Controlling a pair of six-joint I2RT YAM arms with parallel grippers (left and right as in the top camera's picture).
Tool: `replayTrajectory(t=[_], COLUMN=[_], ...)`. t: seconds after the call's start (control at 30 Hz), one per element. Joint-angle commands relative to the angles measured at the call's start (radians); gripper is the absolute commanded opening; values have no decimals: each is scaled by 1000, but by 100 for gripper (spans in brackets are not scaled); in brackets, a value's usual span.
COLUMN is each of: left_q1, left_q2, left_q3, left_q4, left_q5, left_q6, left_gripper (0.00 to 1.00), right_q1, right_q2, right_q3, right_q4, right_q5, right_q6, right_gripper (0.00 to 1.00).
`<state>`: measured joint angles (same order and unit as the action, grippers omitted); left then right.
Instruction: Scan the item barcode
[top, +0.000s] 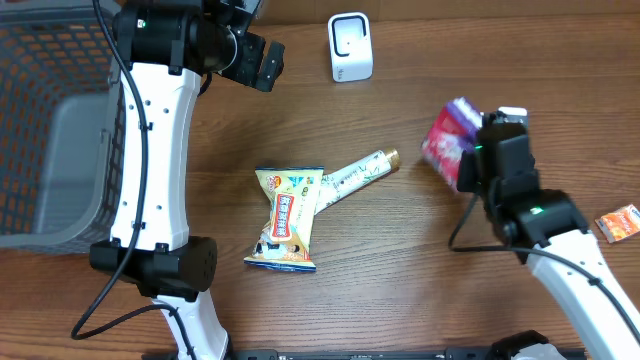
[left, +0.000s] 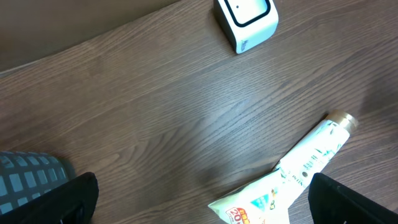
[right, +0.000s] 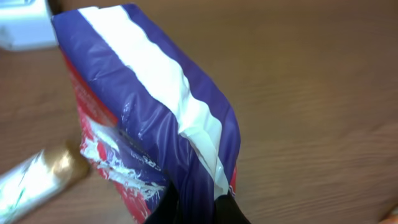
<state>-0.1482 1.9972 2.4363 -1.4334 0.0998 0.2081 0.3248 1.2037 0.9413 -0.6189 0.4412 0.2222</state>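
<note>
Wooden table (top: 400, 260): scanner (top: 350, 47), pouch (top: 287, 218), tube (top: 357, 172)

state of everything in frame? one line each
left end effector: open, empty
right end effector: shut on purple pouch
purple pouch: gripped at one end
snack bag: flat, overlapping tube
tube: lying down, capped
scanner: upright, untouched
orange packet: flat, untouched

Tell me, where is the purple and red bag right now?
In the overhead view the purple and red bag is on the right side, pinched in the right gripper, right of the gold-capped tube.
</note>
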Motion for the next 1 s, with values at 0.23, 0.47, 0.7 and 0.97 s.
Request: replayTrajectory(t=[0.23,0.47,0.7,0.97], left_q1=[4,4,4,4], left_q2=[-8,-8,-8,-8], left_q3=[6,6,6,6], left_q4=[1,1,1,1], left_q5=[-3,-3,-3,-3], left_q6=[-14,-14,-14,-14], left_gripper=[100,100,100,100], right_q1=[282,369,533,681], right_q2=[87,296,436,546], right_q3=[10,10,10,9], right_q4=[84,94,90,83], right_q5=[842,977,942,726], right_q6=[-42,-145,-145,-144], right_gripper=[4,4,4,4])
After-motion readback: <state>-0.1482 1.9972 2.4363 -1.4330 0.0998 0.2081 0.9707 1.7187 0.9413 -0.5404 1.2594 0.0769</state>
